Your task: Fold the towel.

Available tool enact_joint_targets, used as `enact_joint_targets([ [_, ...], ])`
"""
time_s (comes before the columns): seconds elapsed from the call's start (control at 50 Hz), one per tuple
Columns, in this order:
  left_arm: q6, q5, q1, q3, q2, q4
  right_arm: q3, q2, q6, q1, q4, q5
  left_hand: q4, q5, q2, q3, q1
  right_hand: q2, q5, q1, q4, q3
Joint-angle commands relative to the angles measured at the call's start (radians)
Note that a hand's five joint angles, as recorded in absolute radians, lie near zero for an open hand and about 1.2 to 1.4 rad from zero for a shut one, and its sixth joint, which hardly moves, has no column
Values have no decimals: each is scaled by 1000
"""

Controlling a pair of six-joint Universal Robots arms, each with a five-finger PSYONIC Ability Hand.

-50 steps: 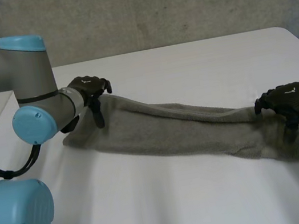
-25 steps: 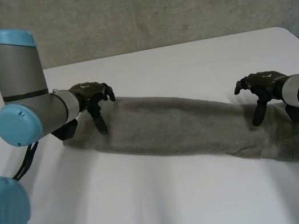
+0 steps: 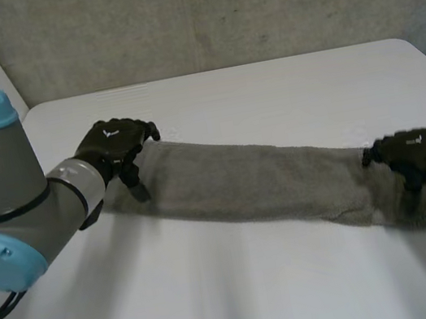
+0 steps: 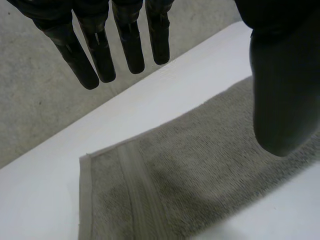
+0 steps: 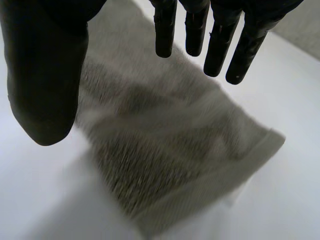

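— Since half a second ago the right robot hand (image 3: 412,152) has dropped and slid outward over the towel's right end. The left arm has swung lower, though the left robot hand (image 3: 113,141) sits at much the same spot above the left end.

— And the towel?

— The towel (image 3: 259,184) lies flat on the counter (image 3: 266,88) as one long narrow band. It runs from the far left slanting down to the near right, with a robot hand at each short end.

— Holding anything?

— No. In the left wrist view the fingers (image 4: 131,47) are straight and well apart from the thumb, hovering above the hemmed end. The right wrist view shows the same: straight fingers (image 5: 220,47), thumb spread wide, cloth under the palm, nothing pinched.

— So what matters next?

— The long axis, I'd say. Each robot hand is nearest its own end, so a fold means gripping one end and carrying it along the band toward the other.
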Motion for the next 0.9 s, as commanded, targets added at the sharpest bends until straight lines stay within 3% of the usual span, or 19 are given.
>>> enact_joint_targets([
  [0.02, -11, -3, -10, -29, -3, 28, 164, 10, -25, -26, -209, 10, -71, -232, -66, -66, -72, 31, 53, 24, 29, 31],
  [0.18, -13, -5, -15, -48, -4, 49, 226, 21, -37, -19, -334, 54, -74, -235, -69, -69, -75, 184, 206, 177, 181, 184],
  [0.46, -13, -5, -22, -52, -9, 51, 226, 71, -55, -19, -401, 80, -83, -244, -77, -77, -84, 522, 544, 515, 519, 522],
  [0.5, -13, -5, -22, -61, -7, 56, 224, 77, -71, -23, -403, 94, -85, -247, -80, -80, -87, 752, 774, 745, 750, 752],
  [0.52, -13, -5, -22, -61, -7, 56, 224, 77, -71, -23, -403, 94, -85, -247, -80, -80, -87, 754, 776, 747, 751, 753],
  [0.56, -13, -5, -22, -66, -6, 66, 220, 79, -98, -28, -403, 117, -91, -252, -86, -86, -92, 1086, 1108, 1079, 1083, 1086],
  [0.68, -13, -5, -22, -74, -4, 71, 212, 77, -149, -69, -403, 160, -94, -255, -89, -89, -95, 1087, 1109, 1080, 1085, 1087],
  [0.78, -13, -5, -21, -78, -4, 71, 168, 57, -262, -230, -391, 176, -94, -255, -89, -89, -95, 1087, 1109, 1080, 1085, 1087],
  [0.9, -13, -6, -21, -80, -3, 71, 74, 47, -359, -327, -389, 182, -97, -258, -92, -92, -98, 1087, 1109, 1080, 1085, 1087],
])
